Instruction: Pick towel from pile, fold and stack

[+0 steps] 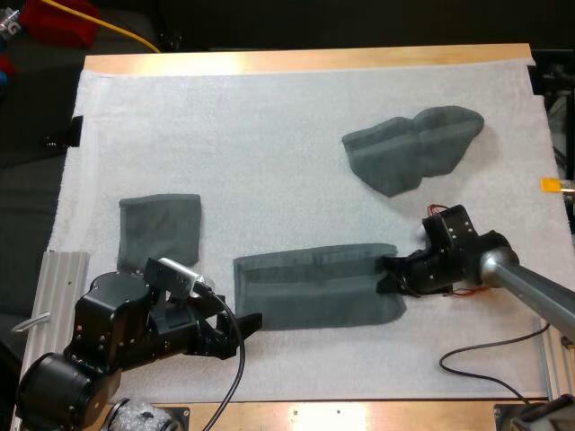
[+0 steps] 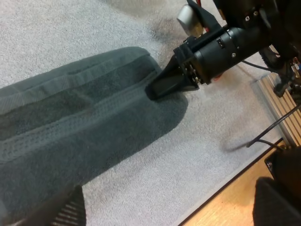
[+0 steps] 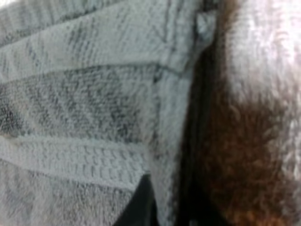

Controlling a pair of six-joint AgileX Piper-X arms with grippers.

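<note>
the right pincer point(image 1: 388, 274) nips the ribbed hem of the flat, oblong towel point(image 1: 314, 285) on the fuzzy white mat point(image 1: 269, 117). the left pincer point(image 1: 246, 329) gapes wide beside its other end.

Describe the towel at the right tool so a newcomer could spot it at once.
On the white mat, look near the front edge. The long towel lies flat there, its right end at the right tool. The folded towel to its left is a small square; the crumpled towel lies farther back.
</note>
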